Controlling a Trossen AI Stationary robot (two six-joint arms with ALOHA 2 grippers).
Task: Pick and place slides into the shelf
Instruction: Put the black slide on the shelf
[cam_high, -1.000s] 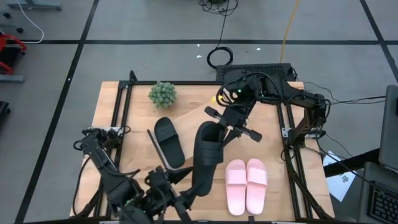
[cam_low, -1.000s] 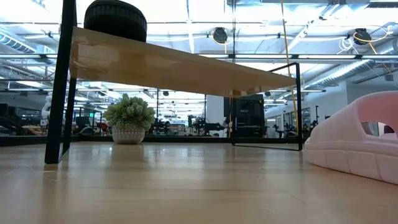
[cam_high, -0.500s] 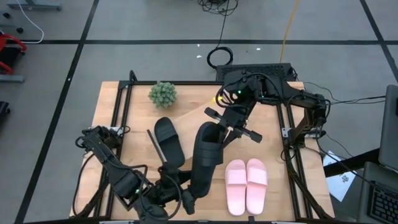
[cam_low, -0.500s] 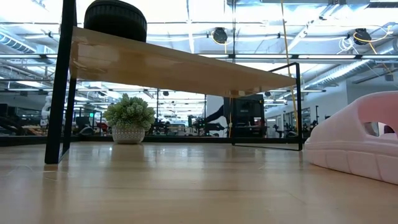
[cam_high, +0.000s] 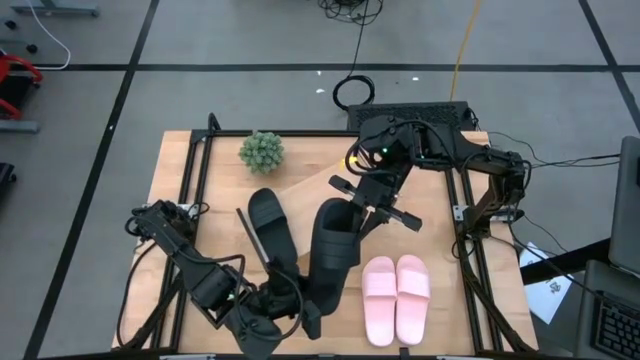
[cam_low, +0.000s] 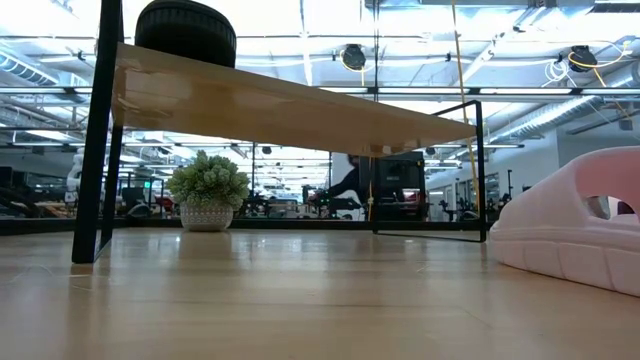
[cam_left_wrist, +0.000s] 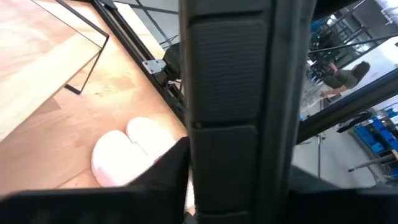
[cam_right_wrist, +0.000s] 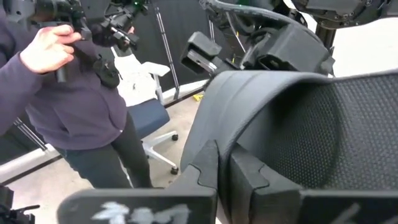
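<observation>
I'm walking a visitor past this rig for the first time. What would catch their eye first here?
Probably the black slide held over the middle of the table between both arms: the right pincer is shut on its far end and the left pincer is at its near end. Next, the pink pair lying side by side to its right, then the other black slide on the shelf.
</observation>
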